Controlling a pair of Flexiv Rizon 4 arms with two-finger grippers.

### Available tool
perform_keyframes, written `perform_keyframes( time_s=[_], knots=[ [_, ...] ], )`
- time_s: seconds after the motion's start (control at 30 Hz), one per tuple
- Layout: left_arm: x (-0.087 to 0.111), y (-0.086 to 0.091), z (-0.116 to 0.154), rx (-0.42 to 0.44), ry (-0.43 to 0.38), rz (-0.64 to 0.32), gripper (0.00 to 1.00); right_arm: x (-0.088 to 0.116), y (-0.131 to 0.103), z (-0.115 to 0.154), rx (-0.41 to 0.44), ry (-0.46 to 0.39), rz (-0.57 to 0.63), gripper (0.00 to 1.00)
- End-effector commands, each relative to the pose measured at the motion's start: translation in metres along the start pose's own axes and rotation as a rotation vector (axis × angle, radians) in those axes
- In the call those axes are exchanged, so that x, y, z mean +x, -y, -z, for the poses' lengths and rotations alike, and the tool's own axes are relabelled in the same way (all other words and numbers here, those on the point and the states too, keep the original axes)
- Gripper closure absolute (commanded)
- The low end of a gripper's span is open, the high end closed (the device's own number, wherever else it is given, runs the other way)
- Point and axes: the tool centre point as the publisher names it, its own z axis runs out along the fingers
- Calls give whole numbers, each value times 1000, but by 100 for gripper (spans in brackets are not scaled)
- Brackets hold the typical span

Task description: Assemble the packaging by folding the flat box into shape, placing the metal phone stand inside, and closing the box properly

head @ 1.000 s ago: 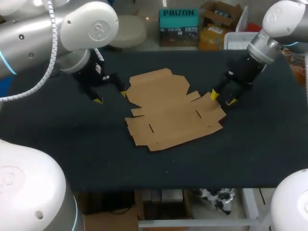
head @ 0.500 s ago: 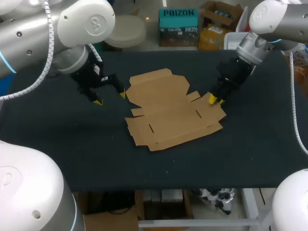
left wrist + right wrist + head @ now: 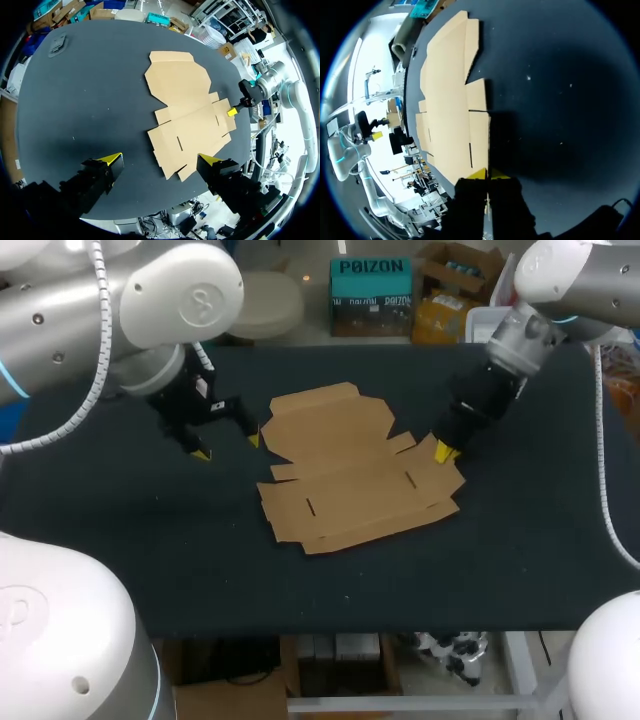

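A: Folded the flat box (image 3: 355, 475) yet?
B: No — lies flat in the middle of the counter (image 3: 150, 540).
A: And the hands?
B: Found the right hand (image 3: 443, 452) pressed together at the right flap's edge, the left hand (image 3: 228, 445) spread near the other side. Remains to fold, fill, close.

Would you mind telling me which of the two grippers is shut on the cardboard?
The right gripper, pinching an edge flap of the flat box; the left gripper stands wide open beside it.

Black table (image 3: 120, 540), matte top; a few small pale specks (image 3: 528, 77) scattered on it; straight front edge
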Motion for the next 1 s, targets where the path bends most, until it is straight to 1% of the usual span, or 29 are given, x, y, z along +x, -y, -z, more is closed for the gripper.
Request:
perform_keyframes(
  time_s=[0.03, 0.1, 0.23, 0.4, 0.53, 0.6, 0.63, 0.7, 0.73, 0.77, 0.8, 0.87, 0.9, 0.97, 1.0],
  knots=[
    [0, 0, 0, 2, 0, 0, 0, -2, 12, -5, -56, -35, -33, 100],
    [0, 0, 0, 2, 0, 0, 0, 0, 19, -7, -79, -63, -43, 100],
    [0, 0, 0, 2, 0, 0, 0, 2, 31, -11, -137, -74, -89, 100],
    [0, 0, 0, 2, 0, 0, 0, 13, 43, -16, -175, -114, -101, 100],
    [0, 0, 0, 2, 0, 0, 0, 24, 51, -21, -201, -98, -106, 100],
    [0, 0, 0, 2, 0, 0, 0, 26, 55, -24, -208, -107, -118, 100],
    [0, 0, 0, 2, 0, 0, 0, 27, 58, -25, -219, -95, -127, 100],
    [0, 0, 0, 2, 0, 0, 0, 28, 63, -28, -232, -100, -137, 100],
    [0, 0, 0, 2, 0, 0, 0, 29, 66, -30, -249, -85, -152, 100],
    [0, 0, 0, 2, 0, 0, 0, 29, 69, -32, -259, -85, -160, 95],
    [0, 0, 0, 2, 0, 0, 0, 29, 71, -34, -261, -101, -163, 86],
    [0, 0, 0, 2, 0, 0, 0, 28, 75, -38, -285, -85, -184, 84],
    [0, 0, 0, 2, 0, 0, 0, 28, 76, -39, -284, -101, -183, 76],
    [0, 0, 0, 2, 0, 0, 0, 26, 81, -42, -296, -98, -194, 52],
    [0, 0, 0, 2, 0, 0, 0, 26, 82, -42, -294, -101, -193, 32]
  ],
)
